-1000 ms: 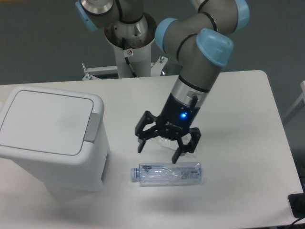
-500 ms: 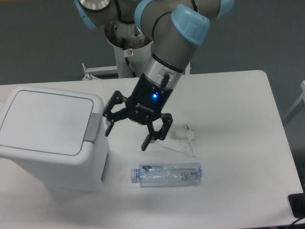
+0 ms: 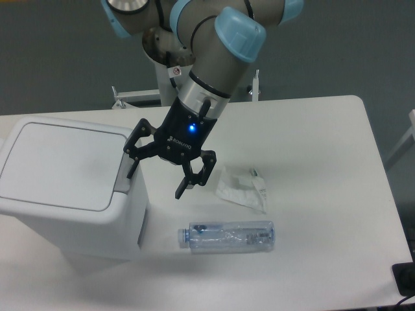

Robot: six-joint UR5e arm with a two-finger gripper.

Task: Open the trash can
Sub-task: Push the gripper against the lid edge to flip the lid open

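Note:
The trash can (image 3: 65,188) is a large boxy white bin at the left of the table. Its flat lid (image 3: 58,165) lies shut, with a grey push tab (image 3: 126,175) on its right edge. My gripper (image 3: 155,180) is open and empty, hanging just right of the can's upper right corner. One fingertip (image 3: 131,170) is at the grey tab; I cannot tell whether it touches. The other fingertip (image 3: 182,190) is off the can's right side, above the table.
A clear plastic bottle (image 3: 227,236) lies on its side in front of the gripper. A crumpled clear wrapper (image 3: 243,188) lies to the gripper's right. A dark object (image 3: 405,278) shows at the lower right corner.
My gripper has moved left, from above the wrapper and bottle to the can's push tab, staying open. The wrapper, once hidden under the gripper, now shows. The lid has not moved.

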